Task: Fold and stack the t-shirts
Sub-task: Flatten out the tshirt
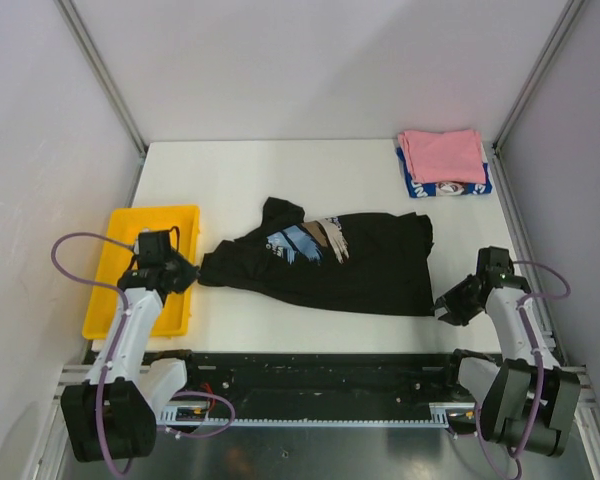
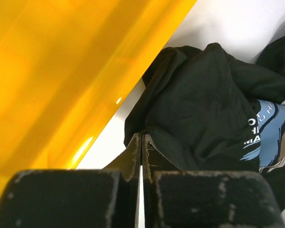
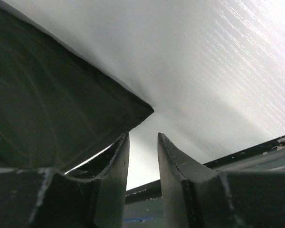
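The black t-shirt point(image 1: 340, 265) lies partly folded in the middle of the white table, its blue, brown and cream print point(image 1: 305, 243) facing up. My left gripper point(image 1: 192, 272) is at the shirt's left point, which is drawn towards it. In the left wrist view the gripper point(image 2: 141, 137) is shut, its tips pinching the edge of the black cloth point(image 2: 204, 95). My right gripper point(image 1: 446, 305) is just off the shirt's near right corner. In the right wrist view that gripper point(image 3: 142, 136) is open and empty, with the shirt corner point(image 3: 61, 90) above its left finger. A folded pink t-shirt point(image 1: 442, 154) lies on a blue-and-white one point(image 1: 450, 188) at the back right.
A yellow plastic tray point(image 1: 120, 300) sits at the left edge of the table, right beside my left gripper; it also fills the left of the left wrist view point(image 2: 61, 71). A black rail point(image 1: 320, 372) runs along the near edge. Grey walls enclose the table.
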Tool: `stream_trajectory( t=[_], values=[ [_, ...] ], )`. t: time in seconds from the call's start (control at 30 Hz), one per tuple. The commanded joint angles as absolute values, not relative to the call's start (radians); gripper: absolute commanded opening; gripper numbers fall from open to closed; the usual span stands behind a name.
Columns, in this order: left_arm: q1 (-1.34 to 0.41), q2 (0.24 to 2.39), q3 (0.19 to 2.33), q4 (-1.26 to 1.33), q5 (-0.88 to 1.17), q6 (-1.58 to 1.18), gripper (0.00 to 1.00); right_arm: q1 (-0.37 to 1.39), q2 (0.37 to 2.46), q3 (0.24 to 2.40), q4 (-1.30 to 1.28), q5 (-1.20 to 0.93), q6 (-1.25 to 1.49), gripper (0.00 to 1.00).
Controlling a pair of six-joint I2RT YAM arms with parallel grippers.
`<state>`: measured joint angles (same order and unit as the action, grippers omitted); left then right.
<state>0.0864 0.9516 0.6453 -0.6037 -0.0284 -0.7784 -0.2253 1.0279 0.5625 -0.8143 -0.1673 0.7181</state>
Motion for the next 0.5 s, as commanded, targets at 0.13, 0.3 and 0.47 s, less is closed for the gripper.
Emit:
stream_trajectory(
  t=[0.13,0.3,0.47],
  values=[
    [0.097,0.912,0.625,-0.585,-0.018,-0.786,0.0,-0.236,0.922,0.571,-0.847,-0.159,0.77,0.4],
    [0.097,0.92,0.624,-0.582,-0.015,-0.784,0.0,-0.195,0.952,0.569,-0.827,-0.129,0.818,0.4],
    [0.097,0.921,0.625,-0.579,-0.017,-0.781,0.0,-0.149,0.978,0.559,-0.794,-0.105,0.89,0.4]
  ],
)
